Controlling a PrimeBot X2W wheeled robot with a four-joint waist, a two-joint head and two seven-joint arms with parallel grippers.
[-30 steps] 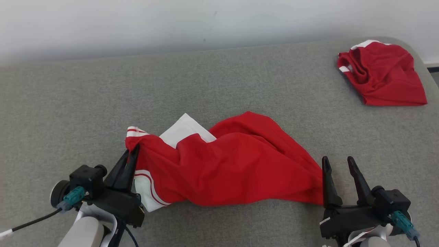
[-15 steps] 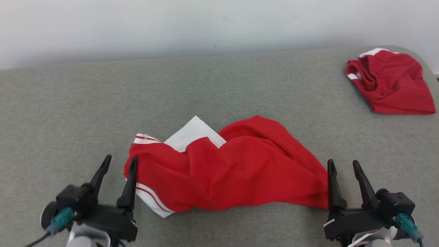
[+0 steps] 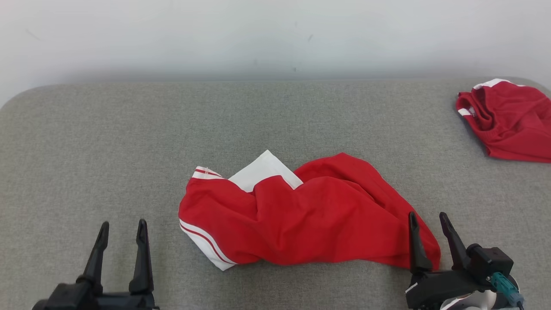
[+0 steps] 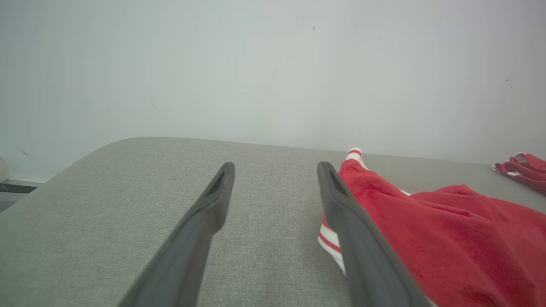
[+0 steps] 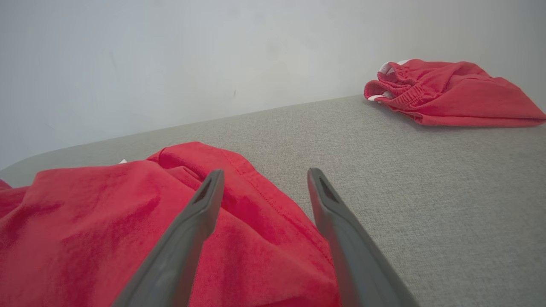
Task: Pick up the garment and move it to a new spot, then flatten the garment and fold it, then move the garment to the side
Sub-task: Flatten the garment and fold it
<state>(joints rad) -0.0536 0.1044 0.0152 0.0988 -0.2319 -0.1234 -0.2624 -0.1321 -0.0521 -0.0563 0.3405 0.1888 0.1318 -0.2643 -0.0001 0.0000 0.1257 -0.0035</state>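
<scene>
While clear of the garment [image 3: 310, 215], left end effector [image 3: 123, 223] raised, agape.

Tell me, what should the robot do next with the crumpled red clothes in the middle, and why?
Probably slide the right gripper over to the garment's red right end and pinch it. The garment lies bunched, this gripper and the left gripper stand open, and the left one sits apart from the cloth, so flattening needs a hold.

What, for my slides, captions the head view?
Left gripper and right gripper, both open, flank a crumpled red garment on grey surface.
</scene>
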